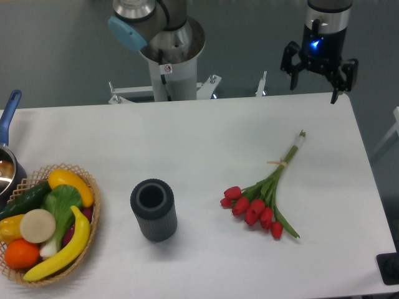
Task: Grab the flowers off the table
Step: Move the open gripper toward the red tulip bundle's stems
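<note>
The gripper [317, 78] hangs with fingers spread apart above the worktop's [206, 131] far right edge, its arm cut off at the frame top; the flowers [264, 196] lie right of centre.

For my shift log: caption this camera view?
Open gripper above far table edge; tulips lie untouched.

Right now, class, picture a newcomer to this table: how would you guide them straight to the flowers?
Start at the big white table and look to its right half, beyond the dark ribbed cylinder. There lie the flowers, flat, stems pointing toward the far right corner. They alone have red buds on green stems tied with a tan band.
</note>
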You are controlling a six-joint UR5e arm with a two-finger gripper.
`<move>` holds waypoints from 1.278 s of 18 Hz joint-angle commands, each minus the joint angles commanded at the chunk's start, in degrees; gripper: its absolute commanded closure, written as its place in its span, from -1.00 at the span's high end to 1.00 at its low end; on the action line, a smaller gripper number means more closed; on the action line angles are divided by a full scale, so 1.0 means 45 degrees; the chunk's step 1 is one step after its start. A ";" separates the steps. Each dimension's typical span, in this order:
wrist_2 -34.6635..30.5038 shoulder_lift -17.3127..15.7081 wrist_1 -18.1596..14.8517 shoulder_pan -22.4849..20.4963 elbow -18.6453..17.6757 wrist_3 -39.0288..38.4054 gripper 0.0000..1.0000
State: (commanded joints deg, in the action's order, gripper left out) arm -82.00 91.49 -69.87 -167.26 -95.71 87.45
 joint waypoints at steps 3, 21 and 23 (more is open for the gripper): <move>-0.0020 0.0000 -0.0019 0.0039 0.0058 -0.0039 1.00; 0.0391 0.0447 0.1348 0.0624 -0.1445 -0.2480 1.00; 0.0371 0.0877 0.1348 0.0916 -0.1504 -0.2558 1.00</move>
State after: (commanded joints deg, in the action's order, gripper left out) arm -80.33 95.44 -63.81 -163.13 -102.48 75.94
